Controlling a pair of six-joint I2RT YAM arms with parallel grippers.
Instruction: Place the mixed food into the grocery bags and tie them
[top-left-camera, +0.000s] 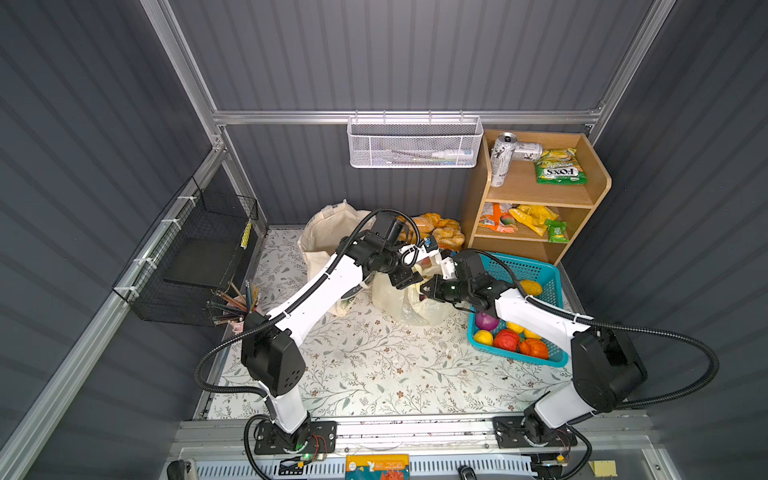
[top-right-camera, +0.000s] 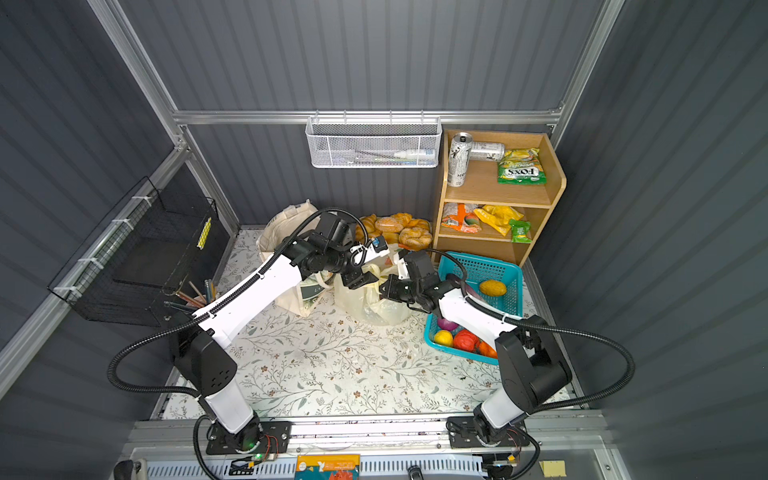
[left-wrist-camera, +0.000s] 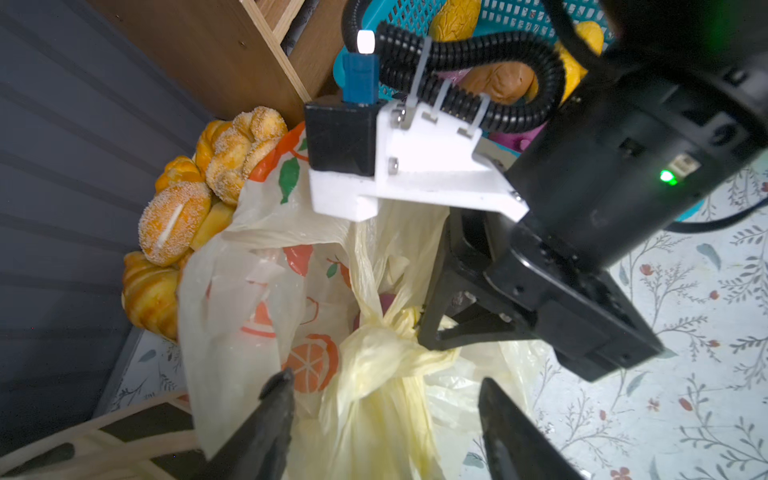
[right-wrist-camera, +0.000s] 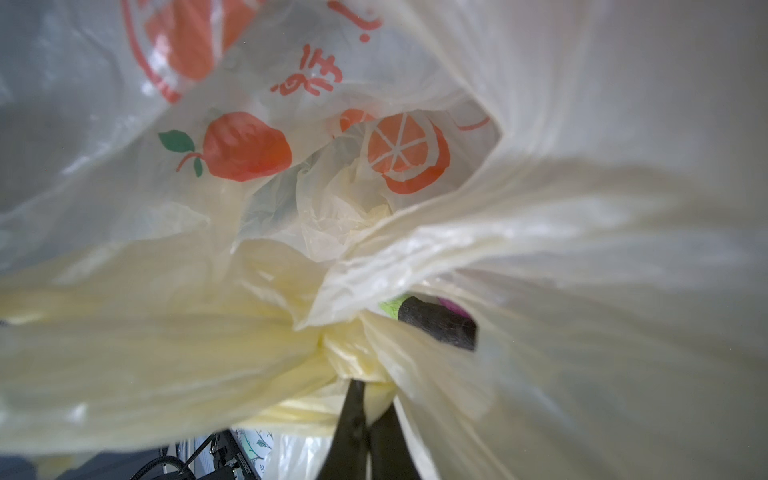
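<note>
The cream-yellow plastic grocery bag, printed with oranges, sits mid-table with its handles twisted into a knot. My left gripper is open, its fingers either side of a twisted handle strand without gripping it. My right gripper is shut on the bag's handle just beside the knot. A dark eggplant shows through a gap in the bag. The beige canvas tote stands behind the left arm. More mixed food, including a purple onion, lies in the turquoise basket.
A pile of bread rolls lies against the back wall. The wooden shelf at back right holds cans and snack packets. A black wire basket and a pencil cup are at the left edge. A white mesh basket hangs on the wall.
</note>
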